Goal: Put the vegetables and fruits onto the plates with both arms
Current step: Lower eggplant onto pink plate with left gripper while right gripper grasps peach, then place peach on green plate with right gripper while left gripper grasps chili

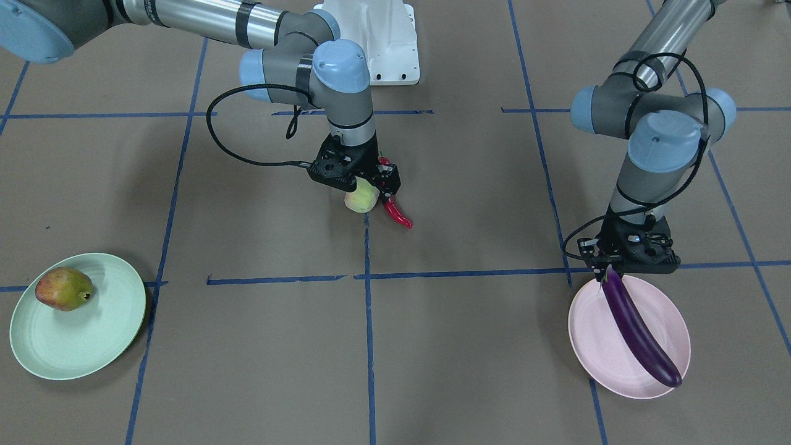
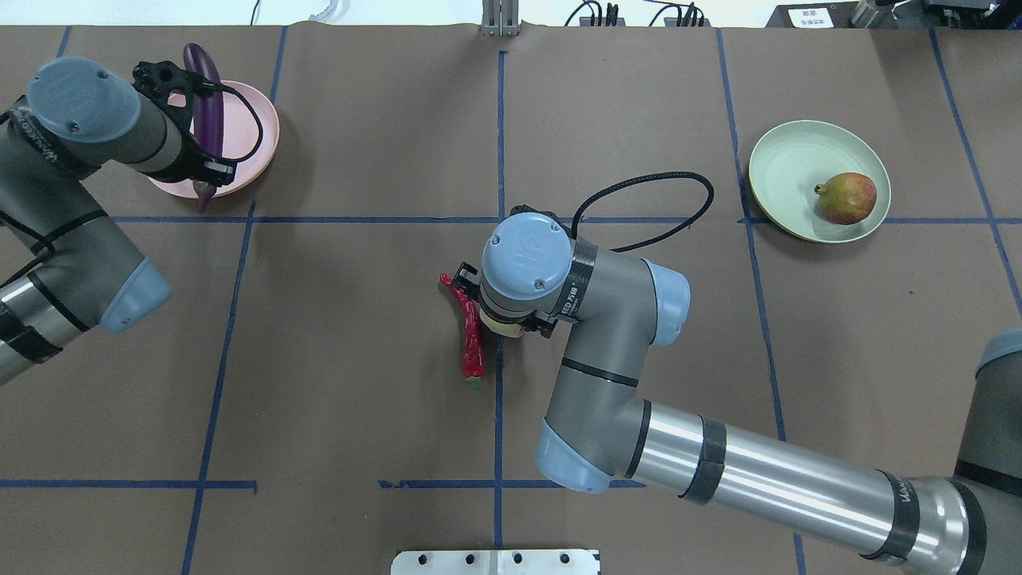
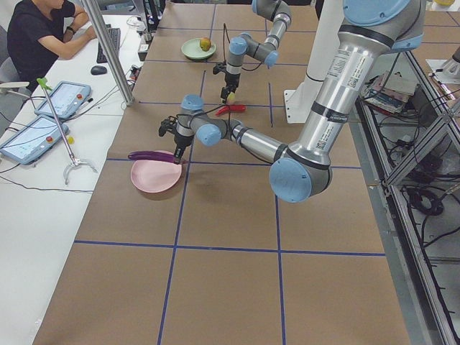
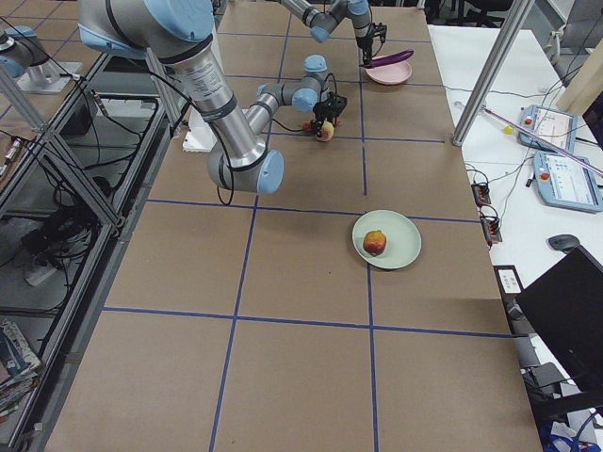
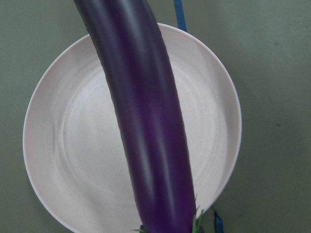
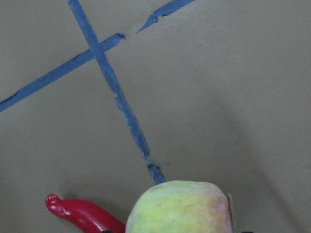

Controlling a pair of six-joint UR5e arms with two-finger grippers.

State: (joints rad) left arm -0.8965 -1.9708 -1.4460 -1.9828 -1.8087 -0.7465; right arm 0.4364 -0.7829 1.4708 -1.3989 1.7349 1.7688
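Note:
My left gripper (image 1: 612, 272) is shut on the stem end of the long purple eggplant (image 1: 639, 327), which lies slanted across the pale pink plate (image 1: 593, 334). The left wrist view shows the eggplant (image 5: 150, 131) over that plate (image 5: 73, 145). My right gripper (image 1: 364, 188) is open around the pale green fruit (image 1: 361, 199) at the table's middle. The red chili pepper (image 1: 395, 210) lies on the table right beside it, also in the right wrist view (image 6: 82, 213). The red-and-yellow mango-like fruit (image 1: 63, 288) lies on the pale green plate (image 1: 80, 346).
The white base block (image 1: 383, 43) stands at the robot's edge of the table. Blue tape lines (image 1: 368, 321) cross the brown table. An operator (image 3: 43, 36) sits at a side table with tablets, behind a metal pole (image 3: 108, 50).

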